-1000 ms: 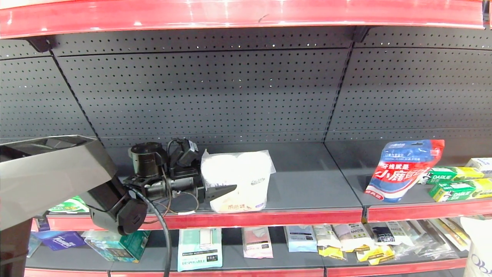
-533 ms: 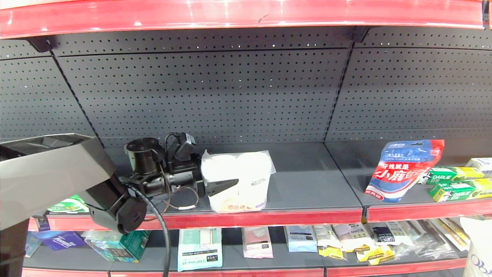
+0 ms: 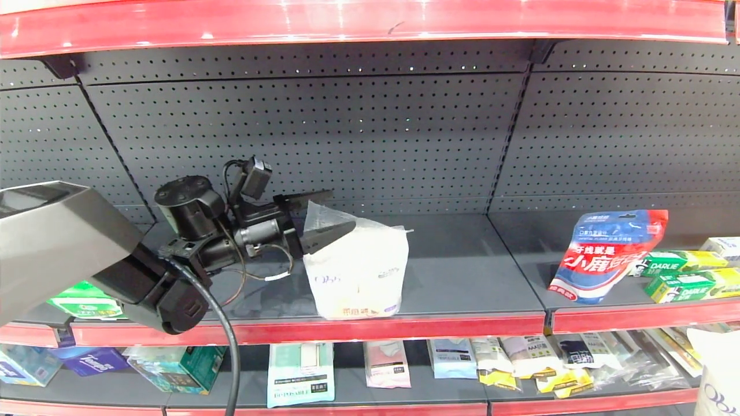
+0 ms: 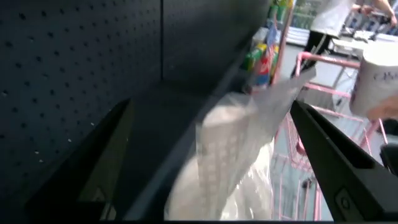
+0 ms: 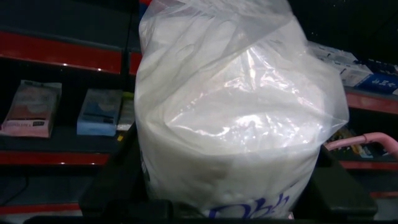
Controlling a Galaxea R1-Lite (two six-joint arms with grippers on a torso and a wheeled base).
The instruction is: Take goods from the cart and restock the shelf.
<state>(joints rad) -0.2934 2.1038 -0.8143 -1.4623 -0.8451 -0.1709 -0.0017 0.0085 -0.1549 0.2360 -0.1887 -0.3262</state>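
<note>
left end effector (image 3: 342,208) spread beside crinkly plastic-wrapped tissue pack (image 3: 358,271)

Lettering stands on the white roll pack (image 3: 355,271), the red-and-blue pouch (image 3: 607,254) and the green boxes (image 3: 682,277) on the shelf (image 3: 462,271).

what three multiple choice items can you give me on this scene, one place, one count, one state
1. Where does the shelved roll pack stand? A) middle shelf, near its front B) bottom shelf C) top shelf
2. How many roll packs show? A) one B) two C) four
3. How is the left gripper? A) shut on the pack B) open C) shut on nothing
Answers: 1 A, it stands by the red edge strip; 2 B, a second roll pack sits in the right gripper; 3 B, its fingers stand wide apart.
</note>
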